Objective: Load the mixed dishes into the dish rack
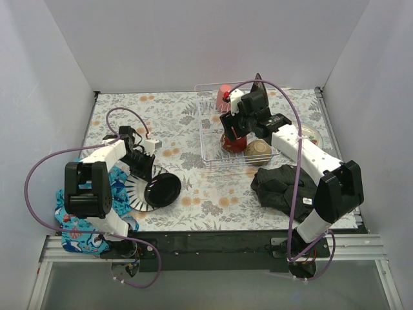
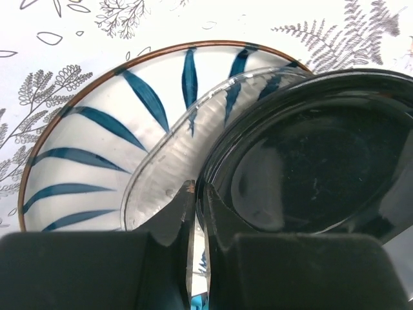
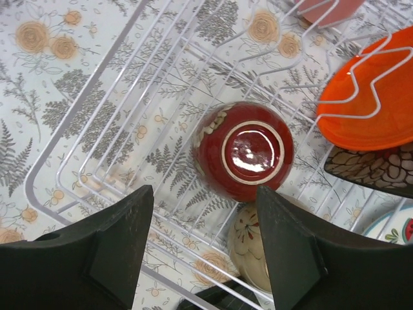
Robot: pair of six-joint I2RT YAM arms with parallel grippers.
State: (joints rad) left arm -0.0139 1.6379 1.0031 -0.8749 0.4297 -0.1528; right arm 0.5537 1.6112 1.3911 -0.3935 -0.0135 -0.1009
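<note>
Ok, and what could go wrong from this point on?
1. The left claw seems to pinch the black plate by its rim only. That plate overlaps a clear plate on the striped plate, so it may slip or drag those.
2. The right claw, open, hangs over the red bowl among dish rack wires; a finger could snag.

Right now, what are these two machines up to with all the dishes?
They are loading dishes into the white wire rack. The right hand hovers open over a red bowl that sits upside down inside it. The left hand seems to pinch the rim of a black plate lying over a striped plate.
</note>
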